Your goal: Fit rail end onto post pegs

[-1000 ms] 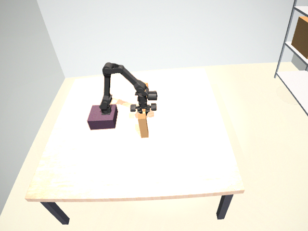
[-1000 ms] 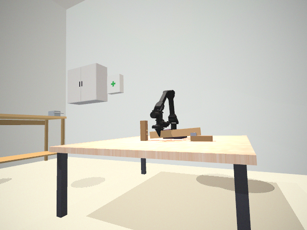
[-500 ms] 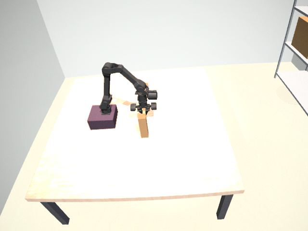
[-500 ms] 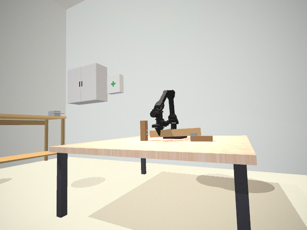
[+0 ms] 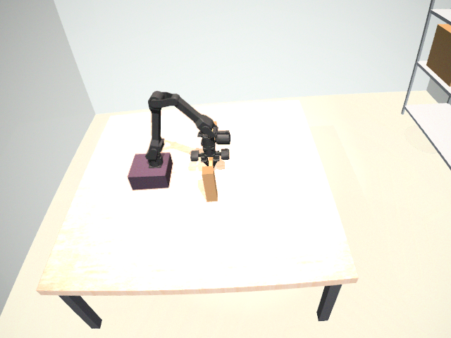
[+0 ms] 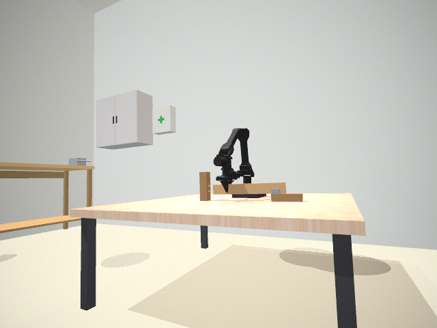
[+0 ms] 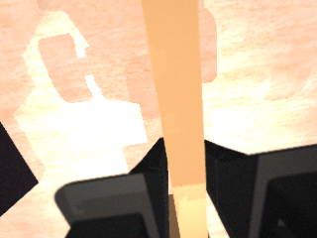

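The long rail (image 6: 246, 188) (image 7: 180, 89) is off the table at its near end and almost level, its far end slightly higher. My gripper (image 6: 226, 190) (image 7: 174, 140) is shut on the rail near its post end. The upright post (image 5: 210, 185) (image 6: 204, 186) stands just beyond that end. In the exterior view, a small gap shows between the rail's end and the post, with the pegs (image 6: 209, 188) at about the rail's height. The far end is at the grey bracket (image 6: 275, 191) on the footboard block (image 6: 286, 197); its seating is unclear. The holes are hidden.
The arm stands on a dark purple base block (image 5: 149, 182) (image 6: 248, 195), to the left of the post in the top view. The wooden table (image 5: 204, 247) (image 6: 212, 210) has its edges well away from the post. A shelf unit (image 5: 418, 65) stands off the table at the right.
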You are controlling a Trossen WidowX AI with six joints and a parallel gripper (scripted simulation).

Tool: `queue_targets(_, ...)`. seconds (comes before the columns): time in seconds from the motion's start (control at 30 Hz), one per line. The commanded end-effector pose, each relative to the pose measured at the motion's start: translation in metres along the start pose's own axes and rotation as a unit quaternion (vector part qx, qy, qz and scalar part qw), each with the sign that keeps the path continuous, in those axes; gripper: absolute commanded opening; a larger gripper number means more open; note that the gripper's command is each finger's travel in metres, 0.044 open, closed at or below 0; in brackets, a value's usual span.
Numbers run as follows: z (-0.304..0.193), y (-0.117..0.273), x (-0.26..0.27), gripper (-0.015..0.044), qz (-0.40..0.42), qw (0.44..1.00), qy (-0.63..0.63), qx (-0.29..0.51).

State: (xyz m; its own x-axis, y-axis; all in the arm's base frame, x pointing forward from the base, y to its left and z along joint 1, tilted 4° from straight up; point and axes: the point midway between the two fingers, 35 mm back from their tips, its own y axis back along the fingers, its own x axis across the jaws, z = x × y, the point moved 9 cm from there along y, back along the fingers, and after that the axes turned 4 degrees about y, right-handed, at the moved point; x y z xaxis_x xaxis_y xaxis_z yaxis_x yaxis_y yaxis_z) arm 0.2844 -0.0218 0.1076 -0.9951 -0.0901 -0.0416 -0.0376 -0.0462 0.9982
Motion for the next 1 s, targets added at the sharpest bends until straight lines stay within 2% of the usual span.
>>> queue_targets(0.0, 0.0005, 0.0078, -0.0020, 0.0000, -0.012, 1.000, 0.002, -0.004)
queue_targets(0.97, 0.0006, 0.0059, -0.0002, 0.0000, -0.012, 1.000, 0.002, -0.004)
